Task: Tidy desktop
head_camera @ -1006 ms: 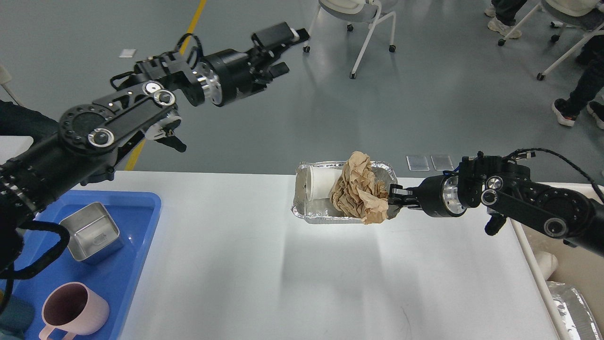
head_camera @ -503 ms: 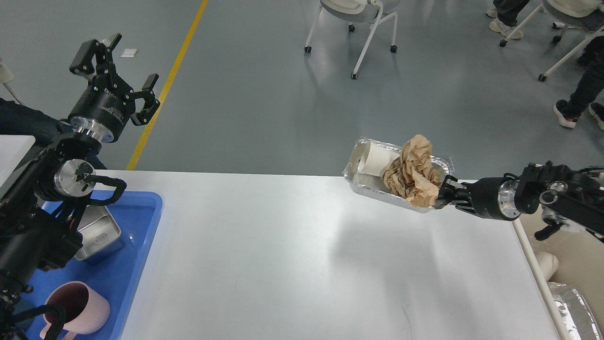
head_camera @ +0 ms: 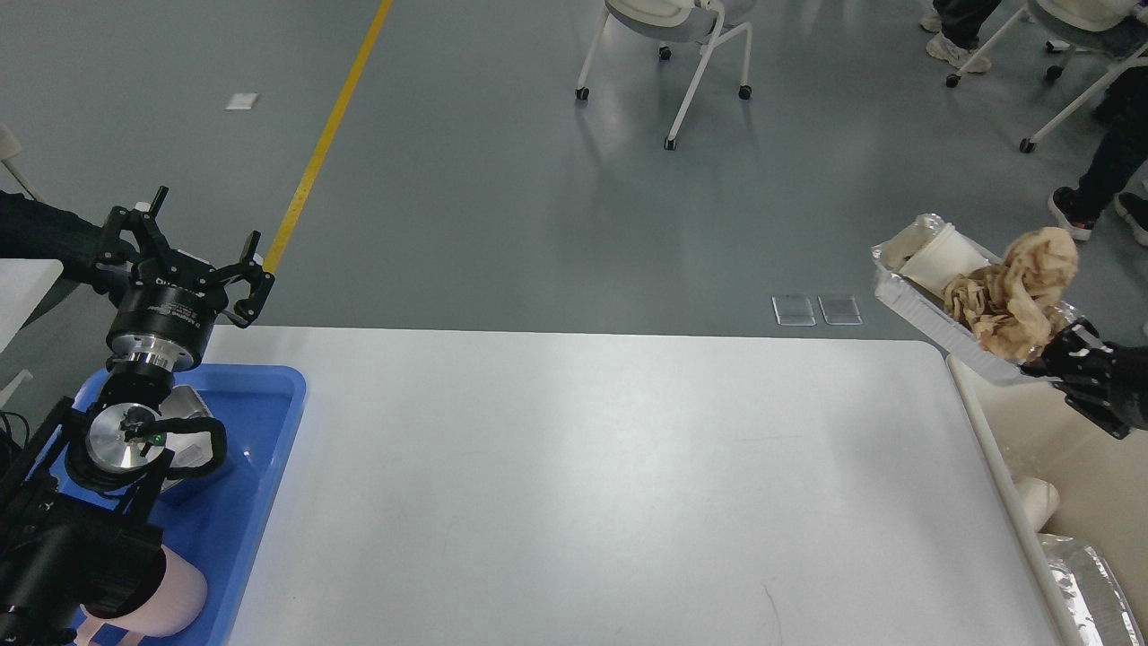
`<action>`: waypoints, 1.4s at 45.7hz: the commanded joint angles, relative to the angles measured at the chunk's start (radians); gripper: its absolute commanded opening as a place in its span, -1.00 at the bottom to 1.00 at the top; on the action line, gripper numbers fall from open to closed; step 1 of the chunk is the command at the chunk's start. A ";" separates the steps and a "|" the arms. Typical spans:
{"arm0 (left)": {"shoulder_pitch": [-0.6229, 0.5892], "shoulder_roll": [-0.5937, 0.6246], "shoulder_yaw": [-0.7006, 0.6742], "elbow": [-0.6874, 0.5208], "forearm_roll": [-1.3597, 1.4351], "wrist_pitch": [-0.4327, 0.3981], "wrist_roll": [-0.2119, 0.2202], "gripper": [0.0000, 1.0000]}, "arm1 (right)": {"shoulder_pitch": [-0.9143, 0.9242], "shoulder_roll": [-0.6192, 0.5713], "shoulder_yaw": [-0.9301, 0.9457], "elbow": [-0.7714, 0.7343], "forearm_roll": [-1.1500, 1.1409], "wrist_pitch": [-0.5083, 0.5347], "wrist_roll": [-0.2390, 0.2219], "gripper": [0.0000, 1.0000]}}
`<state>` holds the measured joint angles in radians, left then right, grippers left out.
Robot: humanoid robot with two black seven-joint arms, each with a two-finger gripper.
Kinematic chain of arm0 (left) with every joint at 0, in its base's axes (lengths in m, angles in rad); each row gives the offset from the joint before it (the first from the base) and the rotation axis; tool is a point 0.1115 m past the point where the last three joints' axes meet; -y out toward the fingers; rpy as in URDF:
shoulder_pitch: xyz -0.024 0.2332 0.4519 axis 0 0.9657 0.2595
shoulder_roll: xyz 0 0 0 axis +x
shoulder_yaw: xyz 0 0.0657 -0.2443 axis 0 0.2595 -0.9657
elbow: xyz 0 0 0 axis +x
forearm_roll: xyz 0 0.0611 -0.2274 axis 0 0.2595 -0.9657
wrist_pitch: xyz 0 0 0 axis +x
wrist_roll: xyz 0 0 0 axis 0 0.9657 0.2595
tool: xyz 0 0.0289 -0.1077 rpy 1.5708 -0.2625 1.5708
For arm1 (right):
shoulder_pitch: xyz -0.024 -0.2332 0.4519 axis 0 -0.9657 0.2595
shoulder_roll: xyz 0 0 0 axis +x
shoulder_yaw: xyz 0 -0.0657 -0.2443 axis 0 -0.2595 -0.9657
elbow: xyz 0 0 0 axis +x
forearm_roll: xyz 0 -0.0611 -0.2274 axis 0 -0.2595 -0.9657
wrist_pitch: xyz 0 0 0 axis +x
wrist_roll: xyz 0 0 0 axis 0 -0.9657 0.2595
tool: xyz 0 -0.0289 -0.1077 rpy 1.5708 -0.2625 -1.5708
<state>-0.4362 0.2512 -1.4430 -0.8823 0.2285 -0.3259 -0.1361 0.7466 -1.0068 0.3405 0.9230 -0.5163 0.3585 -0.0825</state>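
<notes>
The white desktop (head_camera: 583, 484) fills the lower middle of the head view. My right gripper (head_camera: 1045, 363) is shut on the near end of a foil tray (head_camera: 915, 309). It holds the tray tilted in the air past the desktop's right edge. The tray holds a white paper cup (head_camera: 933, 260) and crumpled brown paper (head_camera: 1013, 292). My left gripper (head_camera: 184, 247) is open and empty. It points forward, above the far left corner of the desktop and the blue tray (head_camera: 256, 449).
The blue tray at the left holds a steel box (head_camera: 184, 404) and a pink mug (head_camera: 179, 597), both partly hidden by my left arm. A beige bin (head_camera: 1076, 475) at the right holds a white cup and foil. Chairs stand on the floor behind.
My right gripper has carried the foil tray right, over the bin's side. My left arm has swung back left and down.
</notes>
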 commanded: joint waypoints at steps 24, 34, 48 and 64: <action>0.028 -0.017 -0.034 0.085 0.000 -0.053 0.001 0.94 | -0.202 0.019 -0.011 -0.338 0.081 -0.007 0.020 0.61; 0.028 -0.017 -0.028 0.085 0.000 -0.053 0.003 0.94 | -0.211 0.062 -0.005 -0.424 0.079 -0.024 0.013 0.90; 0.031 -0.010 -0.028 0.085 0.000 -0.052 0.004 0.94 | -0.182 0.257 -0.003 -0.555 0.079 -0.289 0.015 1.00; 0.047 -0.015 -0.022 0.083 0.006 -0.015 0.003 0.94 | -0.052 0.488 0.031 -0.536 0.114 -0.401 0.030 1.00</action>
<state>-0.4039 0.2379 -1.4658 -0.7976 0.2342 -0.3505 -0.1321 0.6580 -0.5859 0.3521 0.3748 -0.4343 -0.0419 -0.0469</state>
